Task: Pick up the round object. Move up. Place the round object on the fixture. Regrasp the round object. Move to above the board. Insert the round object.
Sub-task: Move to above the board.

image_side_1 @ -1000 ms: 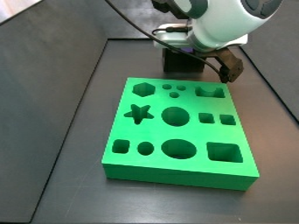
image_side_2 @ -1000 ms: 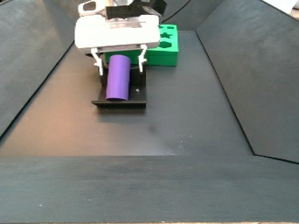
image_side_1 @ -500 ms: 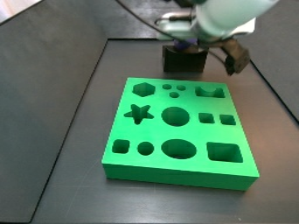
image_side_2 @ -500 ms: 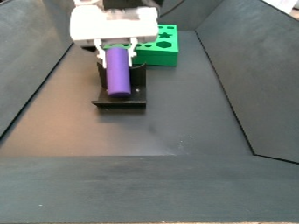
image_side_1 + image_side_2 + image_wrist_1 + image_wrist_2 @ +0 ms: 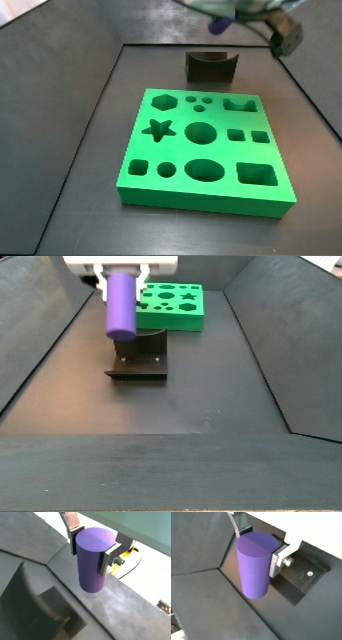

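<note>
Regrasp looks complete: we find the gripper point(image 5: 93, 543) clamped on the purple peg point(image 5: 122, 302), lifted clear above the fixture point(image 5: 139, 357); transfer to the green board point(image 5: 205, 150) and insertion remain.

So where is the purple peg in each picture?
Wrist view: the peg fills the middle, clamped between the gripper's fingers.
Wrist view: the peg sits in the middle, with a finger on its side.
Side view: the peg shows at the top, above the empty fixture behind the board.
Side view: the peg hangs upright at the top, above the fixture.
Shared landmark: the fixture.
</note>
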